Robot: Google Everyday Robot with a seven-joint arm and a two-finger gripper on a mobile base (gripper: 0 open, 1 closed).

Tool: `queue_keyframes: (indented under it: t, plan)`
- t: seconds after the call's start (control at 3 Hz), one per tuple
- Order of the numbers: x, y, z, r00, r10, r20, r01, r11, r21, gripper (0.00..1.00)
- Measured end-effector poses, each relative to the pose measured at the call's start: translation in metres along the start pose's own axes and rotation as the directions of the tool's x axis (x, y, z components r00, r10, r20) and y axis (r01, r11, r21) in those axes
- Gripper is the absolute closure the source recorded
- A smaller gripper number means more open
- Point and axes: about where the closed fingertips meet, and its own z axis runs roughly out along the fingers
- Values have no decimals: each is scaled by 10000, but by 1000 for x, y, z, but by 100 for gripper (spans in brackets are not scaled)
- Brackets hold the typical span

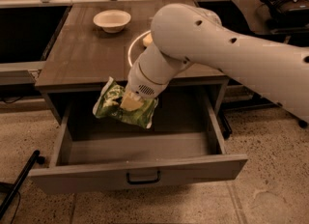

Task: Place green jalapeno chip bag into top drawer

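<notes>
Dim, warm overhead light: soft sheen on the arm (217, 44), drawer (135, 172) shadowed at six o'clock; the gripper (130, 103), just nine o'clock of centre, clasps the bag (109, 103).

Glossy crinkly chip bag (110, 105) in gripper (130, 103) over matt wooden top drawer (145, 171).

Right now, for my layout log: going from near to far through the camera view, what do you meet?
Drawer handle → open top drawer → green jalapeno chip bag, clamped in the gripper above that drawer → table → white bowl.
</notes>
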Motion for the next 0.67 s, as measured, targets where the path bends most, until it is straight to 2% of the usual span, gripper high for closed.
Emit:
queue_keyframes:
  t: [0.33,0.67]
  plan:
    - [25,-4,7,9964,805,-268,-793,9958,451,100]
    - [53,-15,24,9851,1663,-429,-1624,9833,827,100]
